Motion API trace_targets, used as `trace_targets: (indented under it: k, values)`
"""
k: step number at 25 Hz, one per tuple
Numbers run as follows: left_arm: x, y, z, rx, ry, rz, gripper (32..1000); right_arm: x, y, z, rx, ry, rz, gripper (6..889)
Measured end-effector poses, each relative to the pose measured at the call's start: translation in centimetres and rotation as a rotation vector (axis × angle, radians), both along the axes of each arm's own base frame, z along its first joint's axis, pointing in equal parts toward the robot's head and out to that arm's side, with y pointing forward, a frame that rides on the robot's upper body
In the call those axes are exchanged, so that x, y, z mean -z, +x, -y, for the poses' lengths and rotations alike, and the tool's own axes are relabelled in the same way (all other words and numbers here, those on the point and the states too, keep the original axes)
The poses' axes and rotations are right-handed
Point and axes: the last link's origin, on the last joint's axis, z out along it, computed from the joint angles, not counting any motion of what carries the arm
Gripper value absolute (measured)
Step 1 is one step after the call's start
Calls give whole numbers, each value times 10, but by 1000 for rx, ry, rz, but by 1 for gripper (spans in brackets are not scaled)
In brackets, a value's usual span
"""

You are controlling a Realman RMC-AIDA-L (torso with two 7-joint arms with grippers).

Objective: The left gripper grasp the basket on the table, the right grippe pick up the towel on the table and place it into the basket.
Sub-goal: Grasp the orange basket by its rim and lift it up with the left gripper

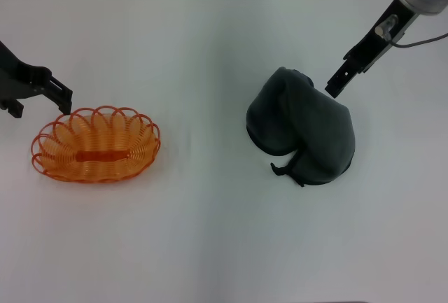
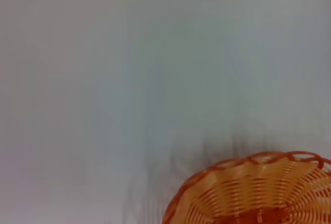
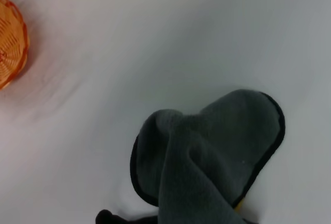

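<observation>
Left gripper (image 1: 40, 103) spread, arm cut off, beside basket (image 1: 96, 143); right grippe (image 1: 334, 86) over towel (image 1: 302, 126), finger gap indiscernible

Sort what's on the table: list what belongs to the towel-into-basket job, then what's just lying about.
Belongs to the job:
- basket, empty, on the table
- towel, bunched up on the table, apart from the basket
- left gripper, at the basket's far left rim
- right gripper, just over the towel's far edge

Lying about:
- nothing else in view

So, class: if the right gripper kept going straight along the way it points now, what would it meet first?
Probably the towel: the right gripper points down at its upper edge, though depth is unclear.
</observation>
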Motion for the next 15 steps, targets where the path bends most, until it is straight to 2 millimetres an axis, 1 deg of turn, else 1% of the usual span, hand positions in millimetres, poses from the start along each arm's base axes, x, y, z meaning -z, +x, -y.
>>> trace_targets:
  k: [15]
  values:
    - [1, -2, 1, -4, -4, 0, 862, 1, -1, 0, -8, -4, 7, 856]
